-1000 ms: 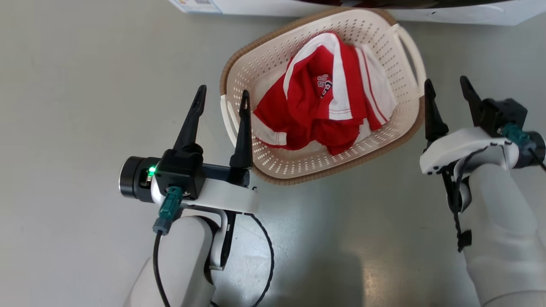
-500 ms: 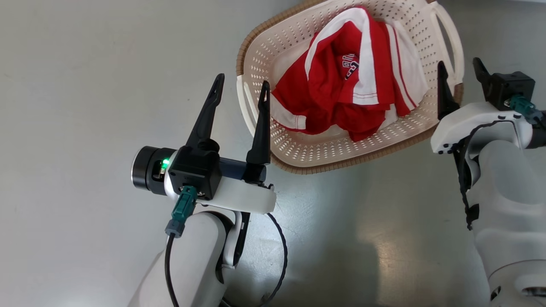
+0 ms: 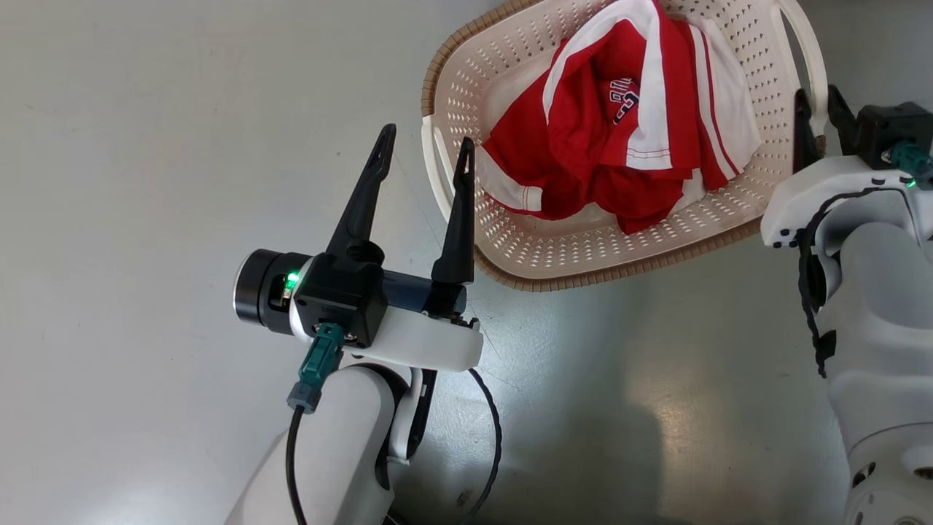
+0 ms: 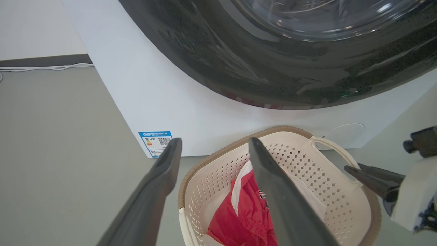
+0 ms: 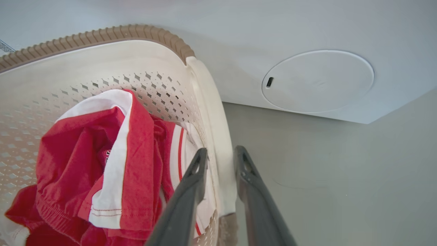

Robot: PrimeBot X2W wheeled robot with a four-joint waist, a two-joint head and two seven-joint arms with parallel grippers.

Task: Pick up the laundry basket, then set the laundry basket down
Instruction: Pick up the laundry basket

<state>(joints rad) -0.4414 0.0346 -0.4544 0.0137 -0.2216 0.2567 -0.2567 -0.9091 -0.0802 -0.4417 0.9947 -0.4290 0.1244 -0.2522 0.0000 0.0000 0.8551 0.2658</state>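
Grey floor (image 3: 146,146) extended beneath a white washer (image 4: 143,89) with a dark round door. The laundry basket (image 3: 583,281) lay close against the near side of the washer's base, right of centre in the head view. It touched the floor. A crumpled red-and-white garment (image 3: 583,146) lay inside it. The left end effector (image 3: 427,138) was at the basket's left end with its fingers spread apart. One finger was outside the left loop handle and the other was above the basket's interior. Neither finger gripped anything. The right end effector (image 3: 817,98) was closing on the basket's right loop handle, with one finger on each side of the white band. A small blue-edged label (image 4: 155,140) marked the washer's lower left corner, and a round cover (image 5: 317,80) marked its lower right.
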